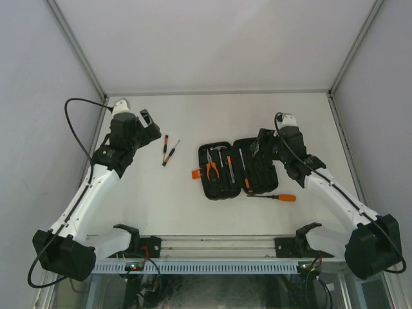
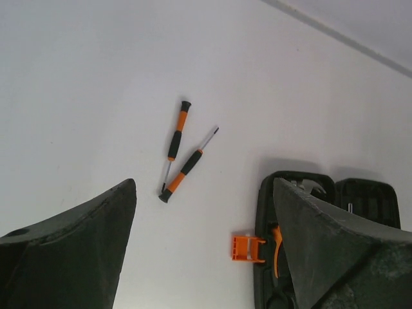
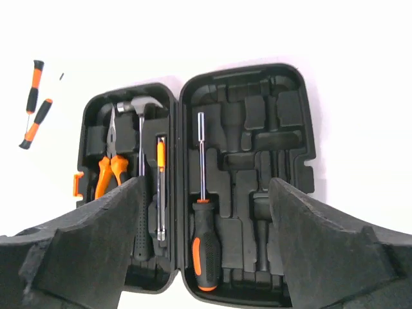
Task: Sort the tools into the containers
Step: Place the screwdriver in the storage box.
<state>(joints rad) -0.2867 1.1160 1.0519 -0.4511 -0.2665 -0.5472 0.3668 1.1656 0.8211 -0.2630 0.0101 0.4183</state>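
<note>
The black case (image 1: pixel 257 168) lies open on the table, its orange latch (image 1: pixel 195 174) at the left. Orange-handled pliers (image 3: pixel 109 161), a hammer (image 3: pixel 140 106), a thin driver (image 3: pixel 161 187) and a black-and-orange screwdriver (image 3: pixel 205 238) sit in its slots. Two small screwdrivers (image 1: pixel 165 143) (image 1: pixel 170 154) lie in a V to the case's left, and an orange-handled screwdriver (image 1: pixel 273 197) lies in front of it. My left gripper (image 1: pixel 151 125) hangs open above the table left of the small screwdrivers (image 2: pixel 177 135) (image 2: pixel 187 168). My right gripper (image 3: pixel 205 187) stands open over the case's right half (image 3: pixel 257 129), holding nothing.
White walls close in the table on three sides. A black cable (image 1: pixel 77 129) loops beside the left arm. The metal rail (image 1: pixel 212 265) and both arm bases run along the near edge.
</note>
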